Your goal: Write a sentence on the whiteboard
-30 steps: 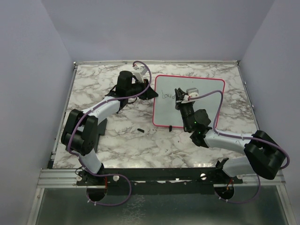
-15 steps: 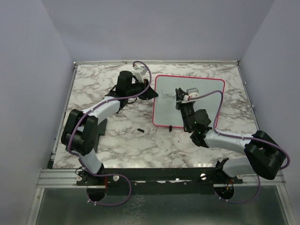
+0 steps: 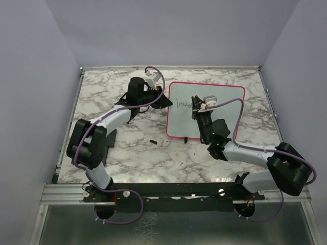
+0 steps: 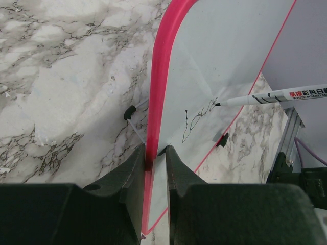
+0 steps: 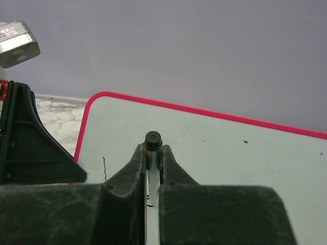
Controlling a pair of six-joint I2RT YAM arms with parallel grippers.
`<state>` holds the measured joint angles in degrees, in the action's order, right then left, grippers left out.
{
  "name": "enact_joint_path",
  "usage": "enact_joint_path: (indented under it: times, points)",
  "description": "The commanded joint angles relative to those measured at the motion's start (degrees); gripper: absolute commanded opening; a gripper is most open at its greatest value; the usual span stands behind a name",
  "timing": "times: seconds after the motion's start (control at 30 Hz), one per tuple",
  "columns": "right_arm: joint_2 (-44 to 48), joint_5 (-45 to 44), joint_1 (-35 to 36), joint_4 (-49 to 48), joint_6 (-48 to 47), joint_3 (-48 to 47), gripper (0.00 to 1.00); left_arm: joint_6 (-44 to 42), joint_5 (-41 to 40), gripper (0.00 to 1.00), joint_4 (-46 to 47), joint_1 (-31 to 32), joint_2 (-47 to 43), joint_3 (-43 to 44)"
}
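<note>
L jaws pinch the whiteboard by its pink frame, at its 9 o'clock edge. Board sits toward 1 o'clock on the worktop. The sentence is only begun, nr that edge. R jaws clamp the marker, tip at last stroke.

whiteboard glossy smooth white face w/ pink plastic frame, table smooth marble-look top, left gripper matt blk plastic, marker white plastic barrel, rail bare metal
</note>
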<state>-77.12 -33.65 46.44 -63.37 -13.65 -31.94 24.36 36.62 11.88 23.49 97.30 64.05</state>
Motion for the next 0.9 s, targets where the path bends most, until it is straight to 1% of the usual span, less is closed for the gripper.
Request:
enact_joint_path:
  times: [0.0,0.2,0.3,0.53,0.87]
  points:
    - [3.03,1.22,0.14,2.12,0.43,0.37,0.01,-0.65,-0.86,0.08,-0.18,-0.06,-1.77,-0.33]
    - [10.27,4.68,0.15,9.68,5.4,1.21,0.01,-0.8,-1.03,0.08,-0.51,-0.11,-1.79,-0.24]
    - [13.25,5.4,0.15,12.92,6.46,1.12,0.01,-0.82,-1.14,0.08,-0.66,-0.08,-1.69,-0.16]
    - [16.39,4.34,0.1,17.52,7.23,0.24,0.01,-0.98,-1.37,0.08,-0.8,-0.1,-1.78,-0.24]
    - [16.48,2.83,-0.85,15.75,5.1,0.2,0.01,-1.4,-1.74,0.07,-1.32,-0.1,-1.71,-0.16]
